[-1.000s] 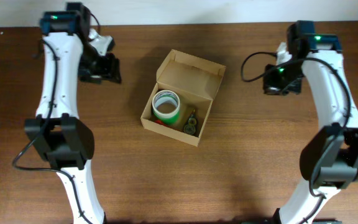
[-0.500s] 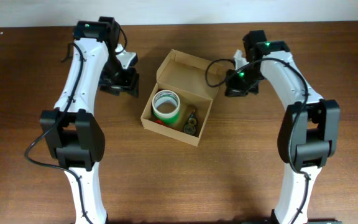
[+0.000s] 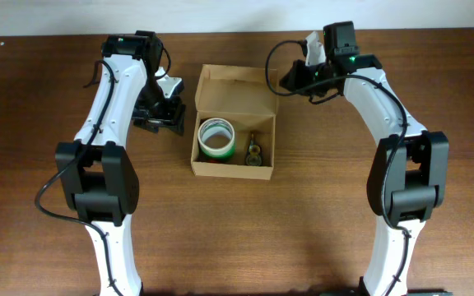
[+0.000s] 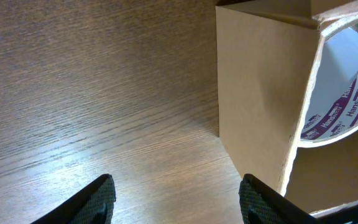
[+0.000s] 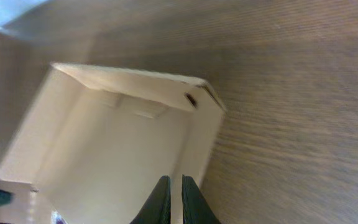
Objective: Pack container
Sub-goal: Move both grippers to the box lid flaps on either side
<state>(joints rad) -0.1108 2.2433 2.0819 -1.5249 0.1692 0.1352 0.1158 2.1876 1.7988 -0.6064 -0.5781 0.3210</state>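
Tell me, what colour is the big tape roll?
The tape roll is white with a green side; overhead shows it best.

Left end effector [image 4: 176, 194] parted, right [image 5: 173, 183] closed

The box [image 3: 230, 170] sits mid-bench [image 3: 344, 222], its lid [image 3: 233, 89] standing at the far side. Inside, a tape roll [image 3: 218, 138] lies left and a small item [image 3: 253, 153] right. The left pincer [image 3: 164, 123] is just beside the left wall, and the right pincer [image 3: 287, 80] is at the lid's right end.

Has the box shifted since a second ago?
Yes. The box has turned counterclockwise in the overhead view and now sits square with the table's far edge.
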